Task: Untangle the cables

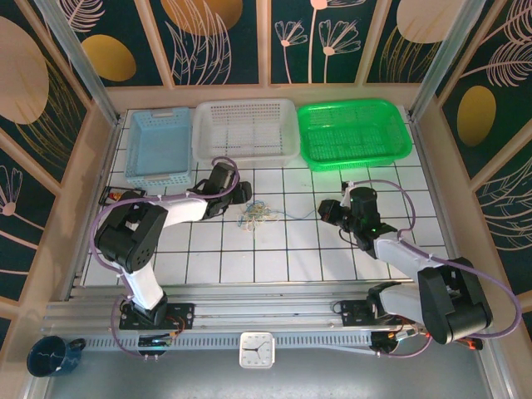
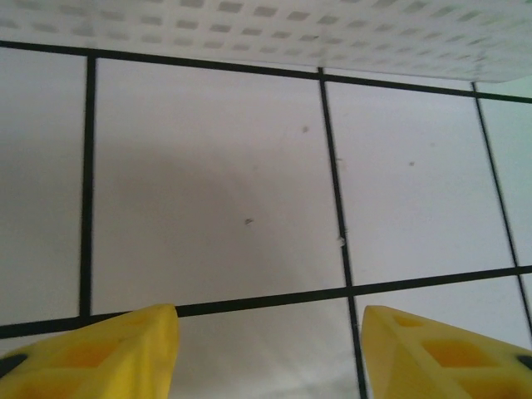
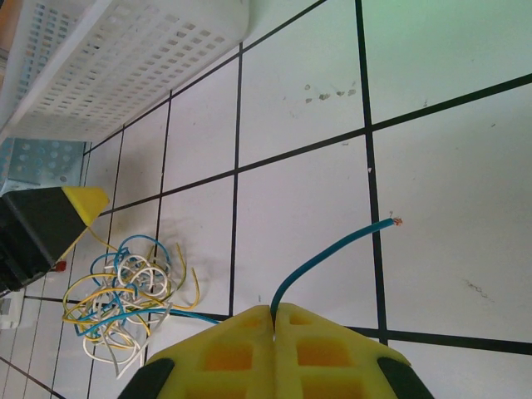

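Observation:
The cables [image 1: 258, 215] lie in a small tangle of yellow, blue and whitish wires on the white tiles mid-table; the right wrist view has this tangle [image 3: 125, 295] at lower left. My right gripper [image 3: 274, 309] is shut on a blue wire [image 3: 332, 253] whose bare end curves up to the right, while its other part runs back to the tangle. From above, the right gripper [image 1: 327, 209] sits two to three tiles right of the tangle. My left gripper [image 1: 242, 194] is just up-left of the tangle, open [image 2: 270, 332] over bare tile, nothing between its yellow fingers [image 2: 125, 353].
Three baskets line the far edge: blue [image 1: 158, 145], white [image 1: 246, 129] and green [image 1: 353, 131]. The white basket's wall [image 2: 332, 33] is close ahead of the left gripper. A dark mug [image 1: 50, 356] stands off the table at near left.

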{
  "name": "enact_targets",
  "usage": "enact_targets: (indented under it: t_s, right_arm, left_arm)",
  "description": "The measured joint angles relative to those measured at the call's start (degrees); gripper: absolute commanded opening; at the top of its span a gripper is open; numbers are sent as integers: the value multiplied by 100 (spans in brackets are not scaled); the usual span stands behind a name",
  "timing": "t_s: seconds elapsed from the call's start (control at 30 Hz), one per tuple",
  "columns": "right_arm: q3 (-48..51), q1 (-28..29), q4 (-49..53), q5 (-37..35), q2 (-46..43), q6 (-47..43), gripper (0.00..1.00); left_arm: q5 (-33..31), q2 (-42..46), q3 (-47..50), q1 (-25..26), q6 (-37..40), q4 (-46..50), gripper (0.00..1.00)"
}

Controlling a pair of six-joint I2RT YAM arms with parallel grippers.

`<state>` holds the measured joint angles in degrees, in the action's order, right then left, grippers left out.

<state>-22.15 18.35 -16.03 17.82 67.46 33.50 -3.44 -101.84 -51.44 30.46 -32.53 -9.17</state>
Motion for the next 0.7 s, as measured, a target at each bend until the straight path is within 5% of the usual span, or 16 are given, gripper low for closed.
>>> enact_targets:
  t_s: [0.23, 0.7]
  right_arm:
    - [0, 0, -2, 2, 0, 0, 0]
    - [0, 0, -4, 20, 0, 2, 0]
  left_arm:
    - [-208, 20, 55, -4, -13, 92, 65]
    - [-240, -98, 15, -9, -9, 140, 49]
